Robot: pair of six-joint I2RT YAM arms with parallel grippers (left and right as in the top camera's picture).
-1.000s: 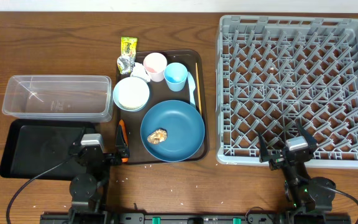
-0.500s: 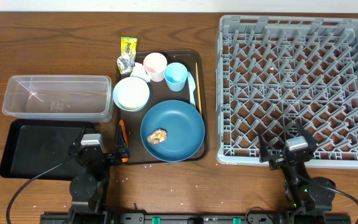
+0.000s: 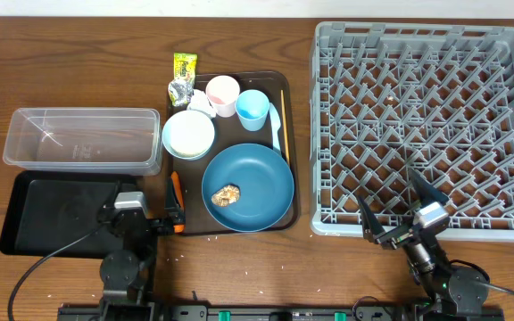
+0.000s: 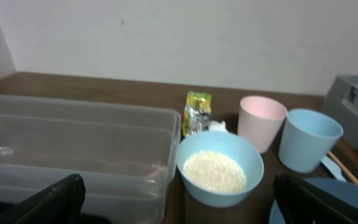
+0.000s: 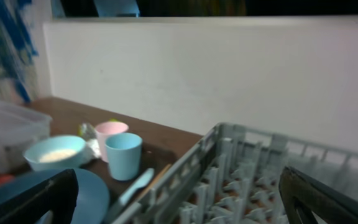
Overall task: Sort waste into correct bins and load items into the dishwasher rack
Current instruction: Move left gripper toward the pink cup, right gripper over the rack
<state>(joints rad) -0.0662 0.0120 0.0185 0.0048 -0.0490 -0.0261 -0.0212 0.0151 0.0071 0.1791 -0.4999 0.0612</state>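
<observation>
change: rt gripper [image 3: 389,198] has swung vs. half a sec ago. it was square-on at the near edge of the rack [image 3: 418,116]; now it's angled toward the left and its base sits a bit nearer. lft gripper [image 3: 141,211] hasn't moved, and nothing on the table has shifted.
pincers: both spread wide w/ nothing between. each wrist view shows the fingers at the bottom corners w/ open space across.
meaning: prob. the rt arm is only starting to turn toward the dishes. no sorting or loading done yet.
items: plate [image 3: 248,187] near on the serving tray [image 3: 186,174], bowl [image 3: 188,134] to its far left. pink cup [image 3: 222,92] & lt-blue cup [image 3: 252,107] sit side by side far. knife [image 3: 277,125] & chopstick [image 3: 285,120] along the tray's right edge.
waste: brown lump [image 3: 228,195] on the plate, rice [image 4: 215,171] in the bowl. wrapper [image 3: 184,64] over the tray's far left corner, tissue [image 3: 199,101] just by the pink cup. carrot [image 3: 176,192] at the tray's near left, close to the lft gripper.
bins: clear tub [image 3: 83,138] left; black tray [image 3: 52,214] just near of it. both hold nothing.
surface: dark wood table [image 3: 239,267], a few white specks along the near edge.
room: plain white wall [image 4: 166,37] behind the table. rt wrist view is blurry.
</observation>
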